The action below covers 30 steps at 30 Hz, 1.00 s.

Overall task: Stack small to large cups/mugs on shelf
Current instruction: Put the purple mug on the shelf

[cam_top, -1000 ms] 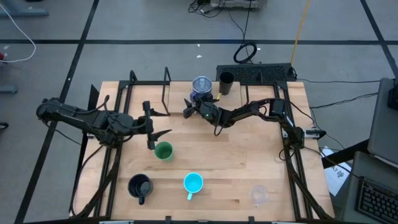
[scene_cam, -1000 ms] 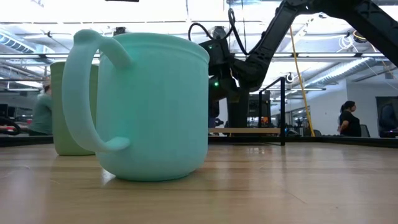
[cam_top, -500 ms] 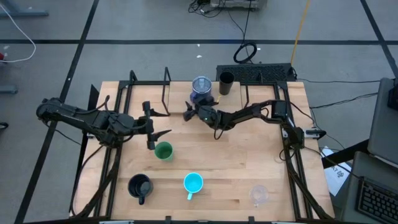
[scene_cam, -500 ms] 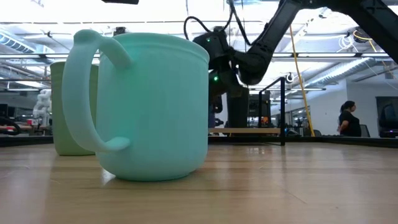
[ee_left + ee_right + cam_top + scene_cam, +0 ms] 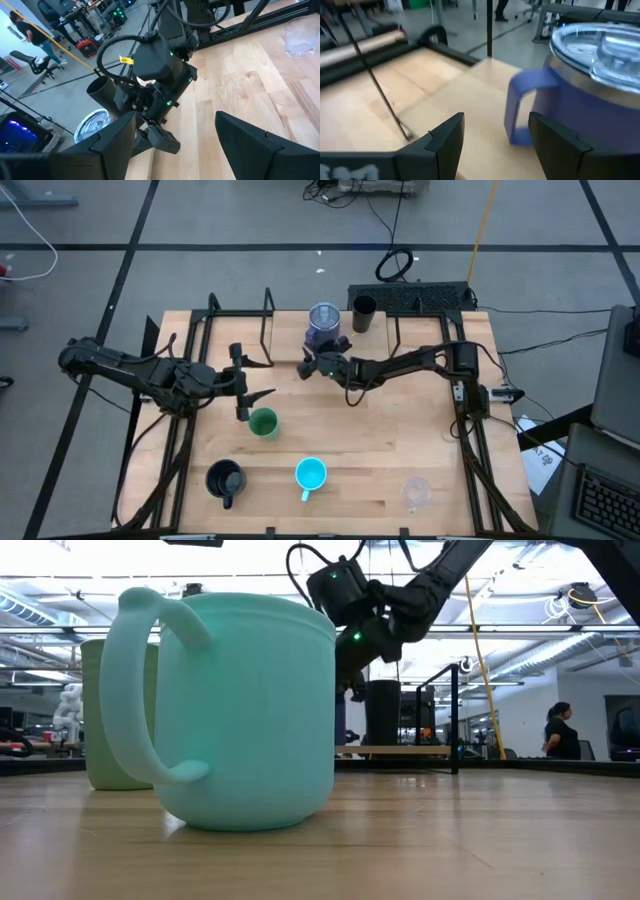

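The blue-purple mug [image 5: 323, 323] with a clear lid stands upright on the light-wood shelf [image 5: 400, 751], with the dark tumbler [image 5: 364, 313] beside it. My right gripper [image 5: 305, 366] is open and hovers just to the near-left of the mug. In the right wrist view the mug's handle [image 5: 519, 111] lies ahead between the fingers, untouched. My left gripper [image 5: 248, 387] is open and waits above the table, just beyond the green cup [image 5: 263, 422]. The black mug [image 5: 225, 480], cyan mug [image 5: 311, 475] and clear cup [image 5: 416, 493] stand along the near edge.
Thin black shelf legs [image 5: 268, 315] rise at the far left of the table, close to both grippers. The middle of the tabletop [image 5: 380, 430] is bare wood. A person [image 5: 562, 730] stands in the room far behind the table.
My right gripper has risen above the table and tipped, shifting slightly toward the near-left, away from the blue-purple mug. Its fingers have stayed open. No cup has moved.
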{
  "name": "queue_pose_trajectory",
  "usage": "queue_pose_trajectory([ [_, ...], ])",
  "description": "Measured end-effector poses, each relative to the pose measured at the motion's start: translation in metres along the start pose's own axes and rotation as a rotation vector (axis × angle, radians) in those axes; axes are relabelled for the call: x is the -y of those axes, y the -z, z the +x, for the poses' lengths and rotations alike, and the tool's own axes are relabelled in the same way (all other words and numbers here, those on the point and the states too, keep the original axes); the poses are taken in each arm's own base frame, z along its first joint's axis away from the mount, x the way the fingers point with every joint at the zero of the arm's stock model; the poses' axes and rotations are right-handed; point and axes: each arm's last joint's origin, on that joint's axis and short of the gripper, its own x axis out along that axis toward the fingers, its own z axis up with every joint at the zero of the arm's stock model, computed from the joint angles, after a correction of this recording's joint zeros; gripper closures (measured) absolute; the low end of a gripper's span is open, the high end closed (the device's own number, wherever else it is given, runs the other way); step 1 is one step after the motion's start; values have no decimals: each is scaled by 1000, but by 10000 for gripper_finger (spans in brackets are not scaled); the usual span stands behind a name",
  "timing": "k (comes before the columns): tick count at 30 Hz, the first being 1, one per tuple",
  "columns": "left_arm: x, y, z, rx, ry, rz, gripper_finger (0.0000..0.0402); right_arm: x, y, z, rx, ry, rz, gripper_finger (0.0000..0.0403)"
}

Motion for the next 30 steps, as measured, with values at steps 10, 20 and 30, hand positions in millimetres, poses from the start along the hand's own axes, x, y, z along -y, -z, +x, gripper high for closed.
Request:
queue_pose_trajectory([
  [10,0,0,0,0,1,-6,128,-8,8,-13,-72,-10,-105,199],
  [20,0,0,0,1,2,-18,128,-3,6,-9,-60,23,-156,267],
  [30,0,0,0,1,2,-15,128,9,-1,3,-34,51,-126,340],
])
